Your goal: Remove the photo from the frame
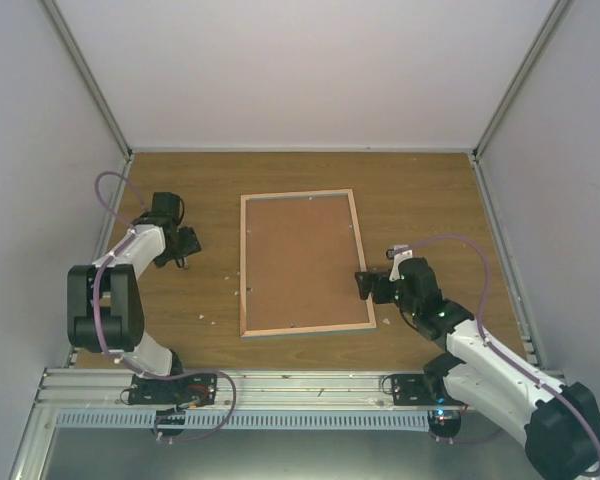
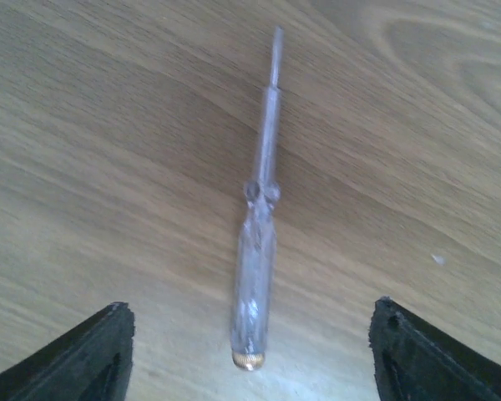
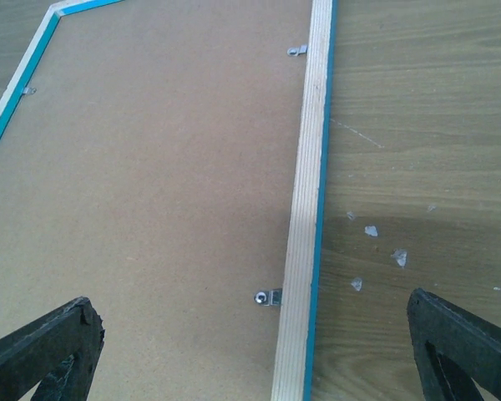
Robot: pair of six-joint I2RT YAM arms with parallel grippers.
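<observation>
- Step, as I read it: getting the back open. The photo itself isn't visible in any view and is probably under the back panel, so extraction hasn't begun.
- Right end effector: nearest the bases, fingers spread wide, holding nothing. It hangs low over the frame's right side, one finger above the panel and the other above bare tabletop.
- Frame: lies face-down mid-tabletop, pale wood edging up, with turquoise showing only along the sides of the rails.
- Back panel: brown fibreboard, seated flat inside the edging.
- Metal tab: reaches from the right rail onto the panel just ahead of the right end effector. A second tab sits further up the same rail.
- Small pale chips: scattered on the tabletop just right of the rail.
- Left end effector: well left of the frame, released. Its fingers sit either side of a clear-handled screwdriver lying flat with the tip pointing away.
- Next move, my call: the left closes on the handle squarely, since it looks slick and round and could roll. It then carries the tip to the tabs while the right steadies the rail.
</observation>
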